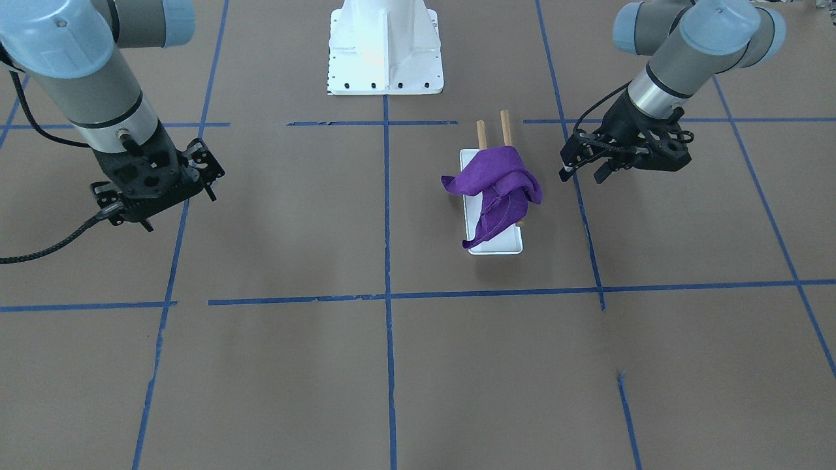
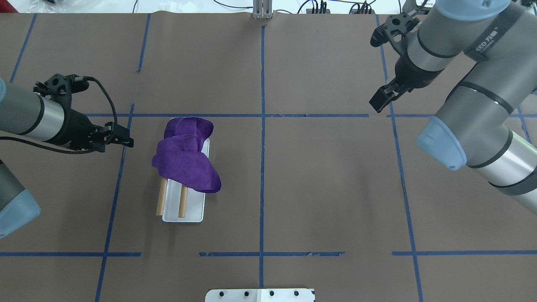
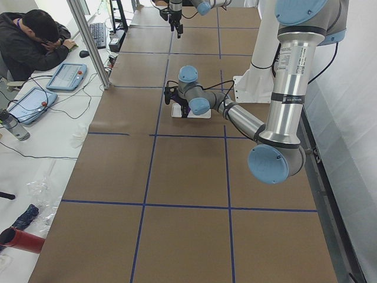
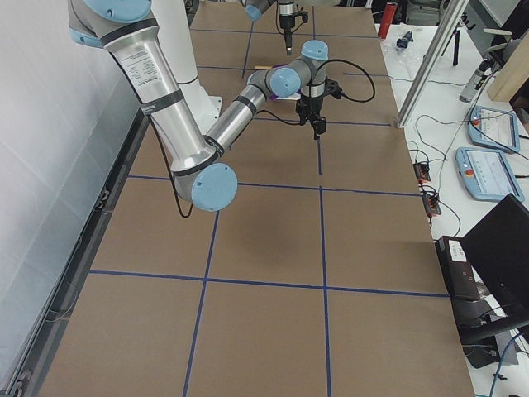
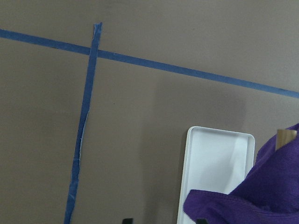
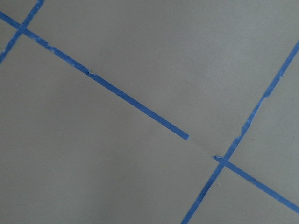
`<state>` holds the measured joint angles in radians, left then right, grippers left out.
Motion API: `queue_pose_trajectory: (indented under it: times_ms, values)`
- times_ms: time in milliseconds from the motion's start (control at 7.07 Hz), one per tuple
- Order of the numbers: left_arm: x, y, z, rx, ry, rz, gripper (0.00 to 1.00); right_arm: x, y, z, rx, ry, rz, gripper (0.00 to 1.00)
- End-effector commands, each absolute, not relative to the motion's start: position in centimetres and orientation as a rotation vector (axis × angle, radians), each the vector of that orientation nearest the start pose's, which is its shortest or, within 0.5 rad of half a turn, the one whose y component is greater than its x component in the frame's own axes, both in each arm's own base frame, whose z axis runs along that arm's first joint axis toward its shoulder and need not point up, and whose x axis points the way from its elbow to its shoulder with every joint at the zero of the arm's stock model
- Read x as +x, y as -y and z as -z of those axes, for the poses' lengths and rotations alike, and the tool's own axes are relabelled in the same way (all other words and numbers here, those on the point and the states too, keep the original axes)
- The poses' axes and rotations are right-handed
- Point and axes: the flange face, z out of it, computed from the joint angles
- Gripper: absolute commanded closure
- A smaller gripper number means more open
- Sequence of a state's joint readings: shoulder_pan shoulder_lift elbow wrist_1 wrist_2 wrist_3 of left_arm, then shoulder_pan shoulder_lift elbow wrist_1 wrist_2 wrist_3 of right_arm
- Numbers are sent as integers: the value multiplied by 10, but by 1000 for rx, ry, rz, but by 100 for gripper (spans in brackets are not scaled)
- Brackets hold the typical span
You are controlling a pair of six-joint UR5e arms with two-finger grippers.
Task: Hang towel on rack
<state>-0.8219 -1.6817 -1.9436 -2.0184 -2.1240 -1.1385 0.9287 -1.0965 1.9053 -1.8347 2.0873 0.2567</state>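
Overhead exterior: crumpled purple cloth towel point(image 2: 186, 161) drapes over the white-based, wooden-dowelled rack point(image 2: 183, 203). The left pincer point(image 2: 124, 139) hovers beside it, wide and empty. The right pincer is open and empty.

surface: brown paper table covering point(image 2: 327, 188) gridded with blue tape lines point(image 2: 262, 167) | side desk: seated person in dark jacket point(image 3: 26, 50), leaning forward, near a black keyboard point(image 3: 97, 34) and two blue-grey handheld pendants point(image 3: 66, 76) | desk's near end: red cylinder point(image 3: 23, 240) | opposite end: black monitor point(image 4: 500, 248)

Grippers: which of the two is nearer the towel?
The left gripper. It is just beside the towel, which lies on the rack, while the right gripper is far off on the other side.
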Motion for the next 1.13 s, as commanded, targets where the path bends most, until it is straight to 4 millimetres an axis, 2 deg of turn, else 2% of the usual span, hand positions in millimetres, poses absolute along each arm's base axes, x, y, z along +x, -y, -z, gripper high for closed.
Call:
queue_pose_trajectory:
  times_ms: [0,141,283,424,566,707,848,990]
  values:
    - [226,456,-424,266,-913,-84,0,-210,544,-353,207,668,506,0]
    - [195,468,-443,295,-833,-153,0,-169,547,-402,194,628,569,0]
    - [149,485,-461,339,-752,-226,0,-120,541,-451,177,603,610,0]
    - [100,499,-485,354,-671,-304,0,-75,533,-491,157,589,614,0]
    - [59,506,-504,350,-619,-339,0,-38,514,-522,131,622,575,0]
    - [25,509,-523,340,-582,-372,0,-5,497,-544,123,665,520,0]
    - [-9,504,-549,319,-574,-347,0,23,475,-573,95,685,452,0]
    - [-13,502,-554,313,-581,-341,0,48,464,-604,52,741,358,0]
